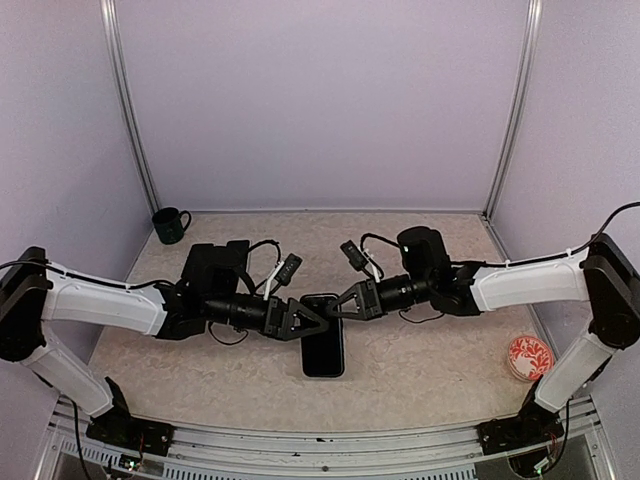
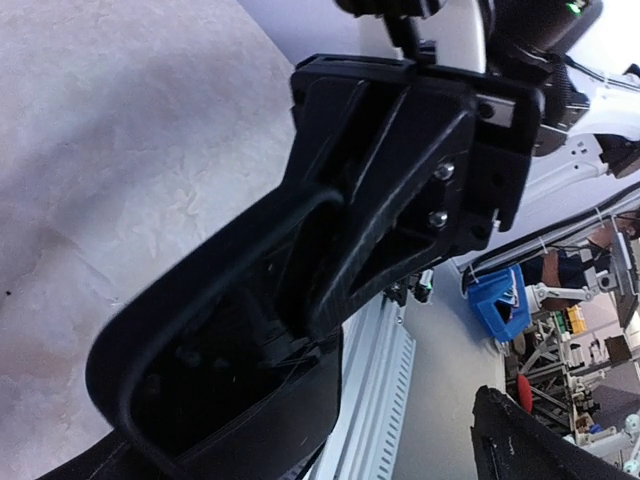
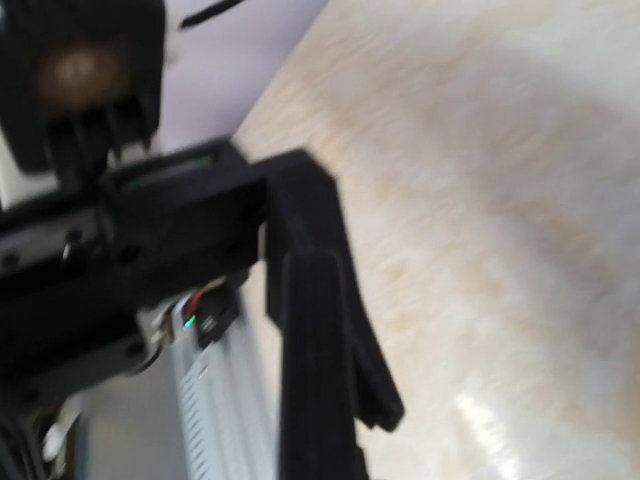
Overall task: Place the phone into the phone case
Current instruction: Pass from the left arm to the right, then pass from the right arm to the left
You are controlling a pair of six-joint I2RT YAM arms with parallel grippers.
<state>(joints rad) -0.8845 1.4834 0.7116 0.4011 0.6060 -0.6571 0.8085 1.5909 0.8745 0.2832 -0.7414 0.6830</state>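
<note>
The black phone (image 1: 323,355) is held up above the middle of the table, screen up. In the left wrist view a thick rounded black rim, the phone case (image 2: 130,375), wraps a glossy dark face (image 2: 280,420); I cannot separate phone from case there. My left gripper (image 1: 308,322) hovers at the phone's far left corner and is open, with one finger (image 2: 530,445) standing far to the side. From the right, my right gripper (image 1: 336,307) meets the same far end with its fingers (image 3: 320,380) shut on it.
A dark mug (image 1: 170,225) stands at the back left corner. A round red-patterned dish (image 1: 529,357) sits at the right, beside the right arm's base. A metal rail (image 1: 300,445) runs along the near edge. Walls close in the back and both sides.
</note>
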